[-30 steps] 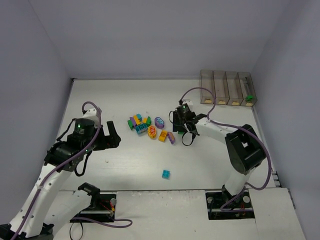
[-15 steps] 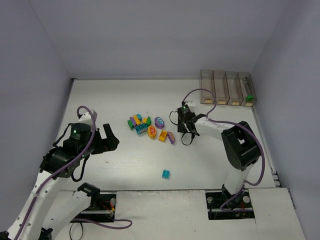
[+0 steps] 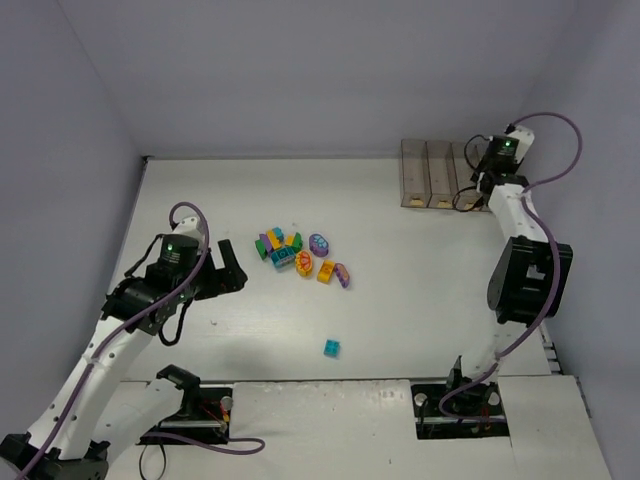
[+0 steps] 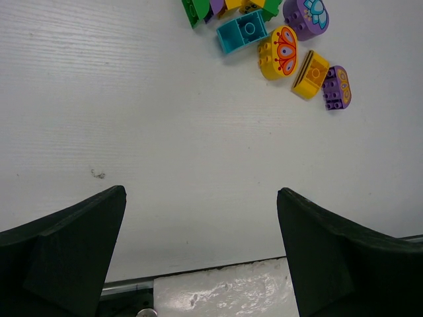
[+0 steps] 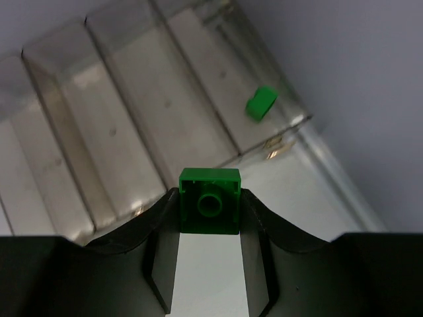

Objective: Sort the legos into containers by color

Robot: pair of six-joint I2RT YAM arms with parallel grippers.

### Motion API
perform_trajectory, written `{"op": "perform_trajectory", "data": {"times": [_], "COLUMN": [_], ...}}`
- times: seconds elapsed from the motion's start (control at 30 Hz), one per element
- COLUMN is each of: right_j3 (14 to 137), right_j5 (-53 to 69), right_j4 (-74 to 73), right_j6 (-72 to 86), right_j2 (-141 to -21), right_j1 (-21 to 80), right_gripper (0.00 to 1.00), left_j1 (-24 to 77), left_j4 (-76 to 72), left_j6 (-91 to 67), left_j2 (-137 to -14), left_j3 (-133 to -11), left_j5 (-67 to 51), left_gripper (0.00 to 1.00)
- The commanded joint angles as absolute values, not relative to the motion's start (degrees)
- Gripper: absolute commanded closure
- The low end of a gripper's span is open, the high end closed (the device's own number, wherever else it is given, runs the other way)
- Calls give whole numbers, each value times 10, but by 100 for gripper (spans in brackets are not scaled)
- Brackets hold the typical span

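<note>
My right pincer point(image 5: 210, 212) is clamped on a small green brick point(image 5: 210, 197). The two dark fingers point(image 5: 160, 231) press its left and right sides, so the gap between them is just the width of the brick. The brick's hollow underside faces my wrist camera.

Beyond the brick lies the row of four joined smoky bins point(image 5: 125, 125). A second small green piece point(image 5: 262, 104) lies on the floor of the end bin, the one nearest the side wall. I cannot tell which bin the held brick is over. From above, this pincer point(image 3: 490, 172) hangs at the right end of the row of bins point(image 3: 425, 172), at the far right of the white table point(image 3: 430, 300).

My left pincer point(image 4: 200, 195) holds nothing. Its fingers are spread wide apart over bare table. Ahead of it lie a teal brick point(image 4: 242, 33), a rounded yellow brick with a butterfly print point(image 4: 280, 53), an orange-yellow brick point(image 4: 310, 66) and a rounded purple brick point(image 4: 337, 86). They belong to the loose cluster of bricks point(image 3: 300, 255) in the middle of the table. One teal brick point(image 3: 331, 347) lies alone, well apart from the cluster, nearer my bases.
</note>
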State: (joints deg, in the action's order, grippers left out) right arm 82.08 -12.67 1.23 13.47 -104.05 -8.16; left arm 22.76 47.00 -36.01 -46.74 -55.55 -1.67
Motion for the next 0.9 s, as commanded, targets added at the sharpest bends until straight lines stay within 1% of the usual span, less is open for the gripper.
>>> {"op": "perform_trajectory", "data": {"times": [0.0, 0.27, 0.37, 0.43, 0.47, 0.5, 0.57, 0.6, 0.7, 0.87], "right_j3": [905, 1041, 1079, 1095, 1106, 1108, 1112, 1110, 1107, 1098], "right_j5": [-107, -47, -41, -36, -32, -33, -35, -38, -37, -25], "right_j4": [38, 38, 38, 36, 36, 36, 36, 36, 36, 35], "right_j6": [98, 57, 48, 45, 41, 42, 40, 39, 29, 27], "right_j2": [-1098, -1226, -1262, -1275, -1285, -1288, -1292, -1292, -1284, -1253], "right_j1": [-107, -159, -166, -168, -168, -168, -168, -169, -169, -168], "right_gripper": [100, 97, 94, 91, 88, 81, 73, 63, 51, 47], "left_j1": [226, 226, 226, 226, 226, 225, 226, 226, 226, 226], "left_j4": [418, 375, 359, 352, 347, 345, 343, 342, 341, 333], "left_j6": [-366, -364, -366, -365, -362, -360, -355, -353, -349, -350], "left_j2": [-478, -516, -527, -541, -547, -554, -577, -585, -613, -605], "left_j3": [-559, -555, -554, -554, -555, -560, -567, -570, -584, -582], "left_j5": [-20, -25, -24, -25, -25, -27, -31, -33, -44, -48], "left_gripper": [10, 10, 10, 10, 10, 10, 10, 10, 10, 10]}}
